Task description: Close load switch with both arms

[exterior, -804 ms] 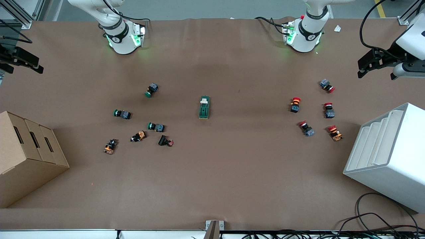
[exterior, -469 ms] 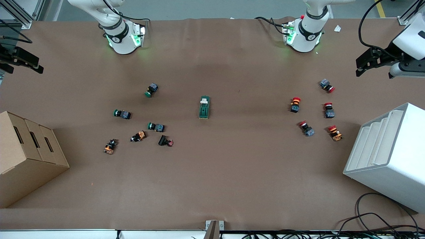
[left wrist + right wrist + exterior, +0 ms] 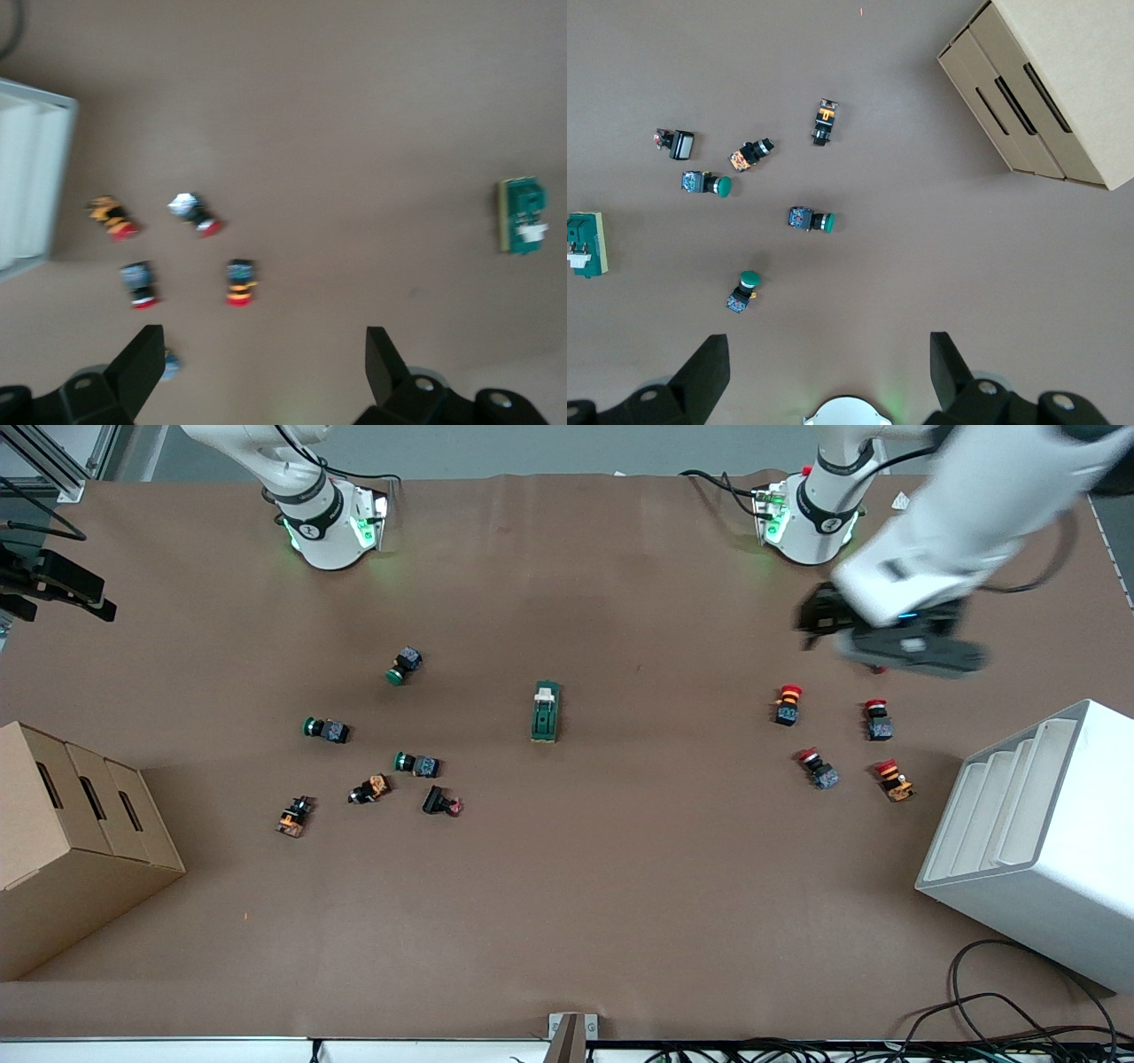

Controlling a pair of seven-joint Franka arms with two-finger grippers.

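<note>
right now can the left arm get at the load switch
Probably yes. The left pincer hangs open above the red-capped buttons, and the load switch lies alone mid-table with only bare table between them.

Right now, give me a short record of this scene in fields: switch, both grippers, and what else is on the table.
load switch: alone mid-table, untouched
left gripper: open, up over the red-capped buttons
right gripper: open, waiting at its own end of the table, over no parts
green-capped buttons: clustered toward the right arm's end
cardboard box: at the right arm's end
white rack: at the left arm's end
</note>
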